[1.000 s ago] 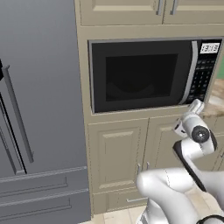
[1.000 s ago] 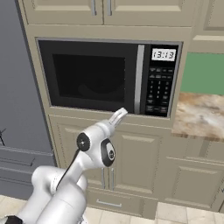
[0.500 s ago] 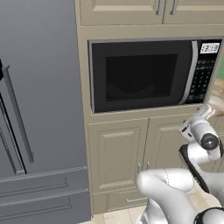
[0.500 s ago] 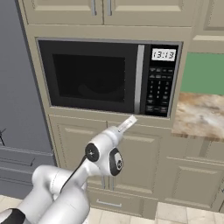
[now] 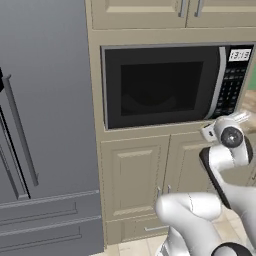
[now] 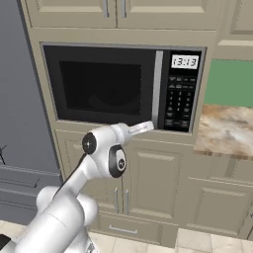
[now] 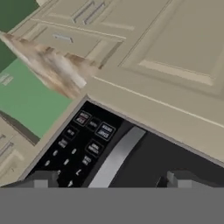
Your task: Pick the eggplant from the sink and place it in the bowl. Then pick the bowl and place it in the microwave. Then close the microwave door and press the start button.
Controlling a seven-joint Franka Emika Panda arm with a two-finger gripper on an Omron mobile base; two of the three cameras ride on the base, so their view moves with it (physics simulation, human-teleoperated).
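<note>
From my remote station, reading left to right in the left base view: the tall grey refrigerator [image 5: 47, 125] fills the left side. Beside it stands the beige cabinet column, with upper cabinet doors [image 5: 150, 12] above and lower cabinet doors [image 5: 134, 185] below. The built-in microwave [image 5: 175, 85] sits between them. The microwave door [image 6: 106, 84] is shut flat against the housing. Its silver handle [image 6: 157, 89] runs vertically just left of the keypad panel [image 6: 179, 106]. The clock display [image 6: 185, 62] sits above the keys. Farther right, the marble-patterned bench [image 6: 225, 131] lies under a green wall panel [image 6: 230, 81].

The white arm rises in front of the lower cabinet doors. Nothing stands between it and the microwave front.

The tool [image 6: 143, 128] lies just below the lower right corner of the microwave door, near the foot of the handle, and appears not to touch it. In the hand view its fingertips [image 7: 41, 179] stand wide apart with nothing between them. The handle and the keypad lie straight ahead of them.

Through the dark glass I see only a vague rounded shape and cannot tell what it is.
</note>
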